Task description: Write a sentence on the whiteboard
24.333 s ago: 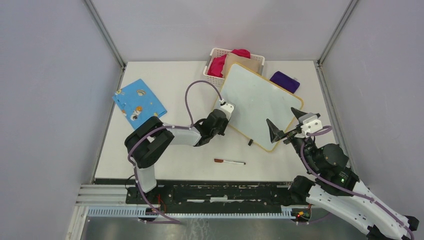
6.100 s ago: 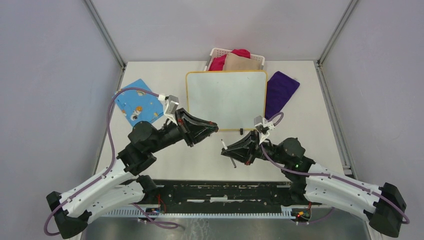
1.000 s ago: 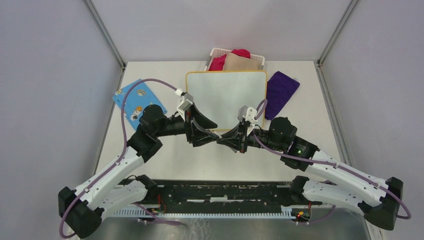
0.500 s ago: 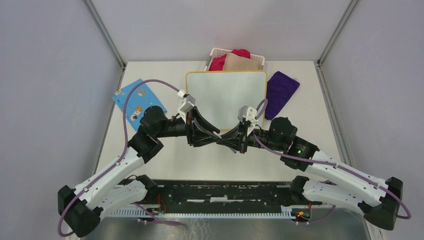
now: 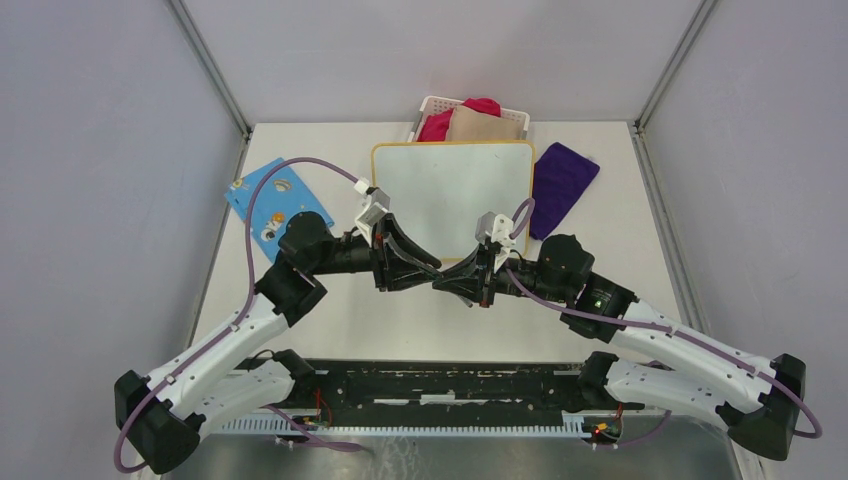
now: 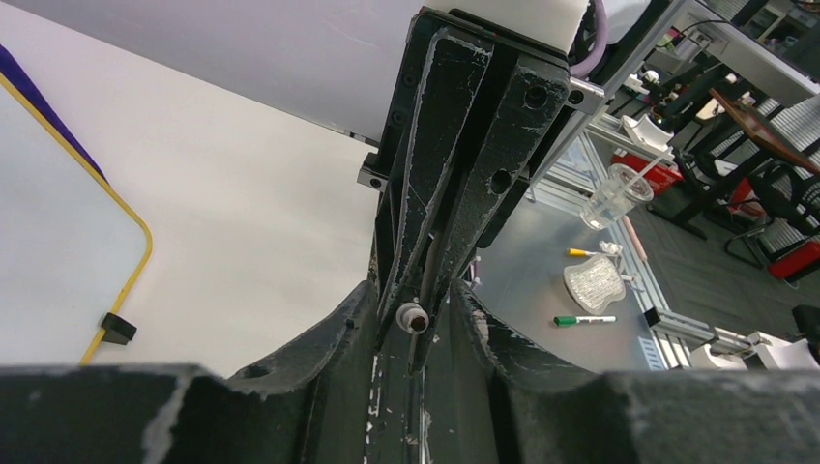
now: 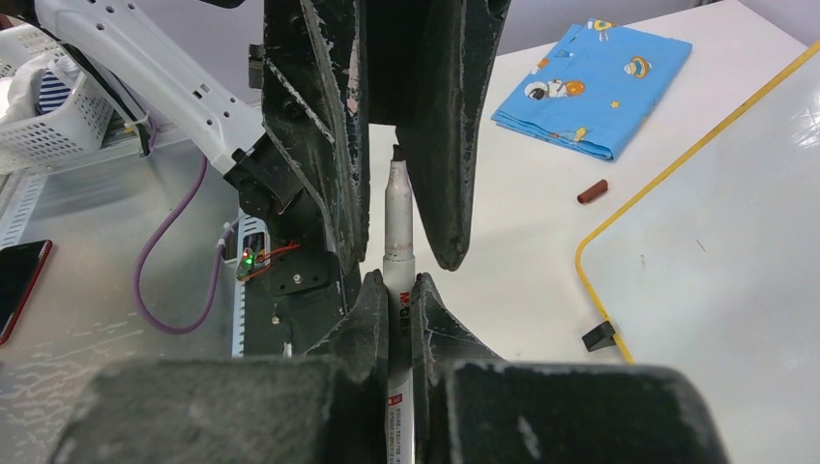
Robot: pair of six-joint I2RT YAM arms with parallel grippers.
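Observation:
The whiteboard (image 5: pixel 452 200) lies flat at the back middle of the table, yellow-rimmed and blank; no sentence shows on it. Just in front of its near edge, my two grippers meet tip to tip. My right gripper (image 5: pixel 445 282) (image 7: pixel 399 282) is shut on a white marker (image 7: pixel 396 222), whose bare nib end points into my left gripper (image 5: pixel 432 274) (image 6: pixel 414 290). The left jaws flank that end (image 6: pixel 414 317) with slim gaps on either side. A small red-brown cap (image 7: pixel 592 191) lies on the table near the board's corner.
A blue patterned cloth (image 5: pixel 280 205) lies at the left of the table. A white basket (image 5: pixel 470 118) holding pink and tan cloths stands behind the board. A purple cloth (image 5: pixel 562 185) lies to the board's right. The table's metal front rail runs below the arms.
The left jaws have narrowed around the marker's nib end over the last second. The right gripper has kept its hold on the marker, and both arms have barely shifted.

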